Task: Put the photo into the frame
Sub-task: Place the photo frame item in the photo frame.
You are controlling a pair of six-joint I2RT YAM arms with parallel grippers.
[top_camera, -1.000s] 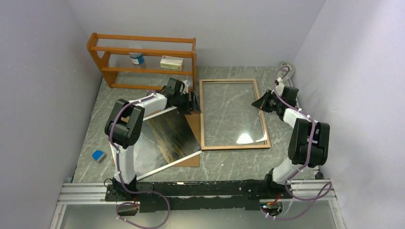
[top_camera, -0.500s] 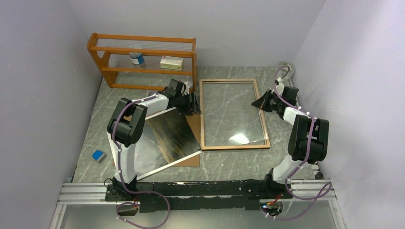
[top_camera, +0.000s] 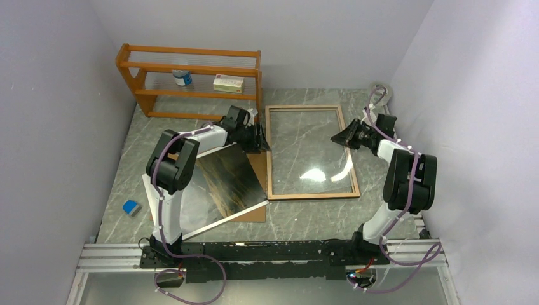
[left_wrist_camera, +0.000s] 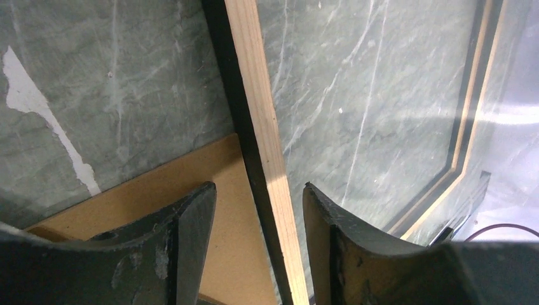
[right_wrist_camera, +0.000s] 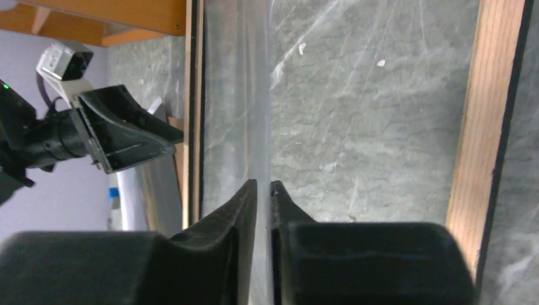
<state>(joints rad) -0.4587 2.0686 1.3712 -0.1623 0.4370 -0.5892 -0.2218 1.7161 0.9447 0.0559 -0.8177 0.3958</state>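
The frame [top_camera: 311, 196] lies flat, light wood side up, right of centre. A clear sheet [top_camera: 311, 159] sits within it, its right edge lifted. My right gripper [top_camera: 335, 138] is shut on that sheet's edge; in the right wrist view the sheet [right_wrist_camera: 241, 95] runs between the nearly closed jaws [right_wrist_camera: 264, 184], with the frame's rail [right_wrist_camera: 483, 114] at right. My left gripper [top_camera: 262, 141] is open and straddles the frame's left rail [left_wrist_camera: 260, 127]. The photo [top_camera: 225, 175] lies picture side up on the brown backing board [left_wrist_camera: 191, 184], left of the frame.
An orange-brown shelf rack [top_camera: 191, 70] stands at the back left with a bottle [top_camera: 182, 77] and a small box [top_camera: 228, 84]. A small blue object [top_camera: 131, 207] lies near the left wall. A tape roll [top_camera: 380, 90] sits at the back right. Walls enclose both sides.
My right gripper has moved left with the clear sheet's edge, and the glare on the sheet has shifted left. My left gripper has edged right over the frame's rail.
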